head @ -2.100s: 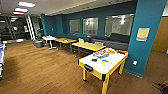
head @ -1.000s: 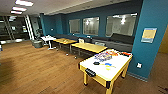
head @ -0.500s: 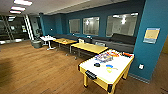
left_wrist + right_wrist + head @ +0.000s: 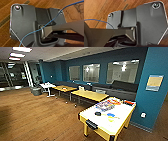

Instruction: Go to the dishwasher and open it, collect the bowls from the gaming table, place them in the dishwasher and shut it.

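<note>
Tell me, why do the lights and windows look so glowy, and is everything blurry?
Head view: the ceiling lights and the lamp spots in the windows are blown out to white, with a pale sheen on the floor; the bowls on the gaming table are smeared into colour blobs. Left wrist view: the blue cable is fairly crisp, the wood behind soft. Right wrist view: a soft white edge rims the dark plate.

One gaming table [image 4: 117, 119] bears three bowls: black [image 4: 97, 113], blue [image 4: 111, 114], yellow-green [image 4: 110, 119].
</note>
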Available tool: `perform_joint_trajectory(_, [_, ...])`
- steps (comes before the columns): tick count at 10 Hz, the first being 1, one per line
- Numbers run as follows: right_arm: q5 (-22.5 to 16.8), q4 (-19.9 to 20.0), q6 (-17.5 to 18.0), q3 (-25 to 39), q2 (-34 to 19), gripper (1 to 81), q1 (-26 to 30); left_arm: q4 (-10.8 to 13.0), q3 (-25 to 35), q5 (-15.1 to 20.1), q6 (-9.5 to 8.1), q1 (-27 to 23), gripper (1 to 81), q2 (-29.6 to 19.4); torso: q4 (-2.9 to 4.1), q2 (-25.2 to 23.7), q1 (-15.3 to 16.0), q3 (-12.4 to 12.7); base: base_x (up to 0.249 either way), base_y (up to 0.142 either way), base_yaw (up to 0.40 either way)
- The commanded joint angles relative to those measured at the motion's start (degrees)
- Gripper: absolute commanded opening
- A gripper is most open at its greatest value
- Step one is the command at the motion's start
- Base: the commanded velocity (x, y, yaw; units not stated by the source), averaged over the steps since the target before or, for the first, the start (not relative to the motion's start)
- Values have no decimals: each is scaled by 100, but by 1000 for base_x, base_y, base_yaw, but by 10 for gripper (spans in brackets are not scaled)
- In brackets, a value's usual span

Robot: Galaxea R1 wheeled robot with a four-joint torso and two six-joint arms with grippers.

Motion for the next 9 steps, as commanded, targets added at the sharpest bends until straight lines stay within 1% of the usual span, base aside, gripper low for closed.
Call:
perform_joint_trajectory(1, [-212, 49, 16, 96, -29, 811, 281, 15, 49, 229, 5, -210, 811, -35, 0, 0, 0, 0, 133, 73, 0])
perform_joint_trajectory(6, [-212, 49, 15, 87, -29, 811, 290, 15, 49, 238, 5, -210, 811, -26, 0, 0, 0, 0, 133, 68, 0])
perform_joint_trajectory(9, [-212, 49, 7, 96, -29, 811, 290, 15, 49, 237, 5, -210, 811, -26, 0, 2, 5, -2, 134, 0, 0])
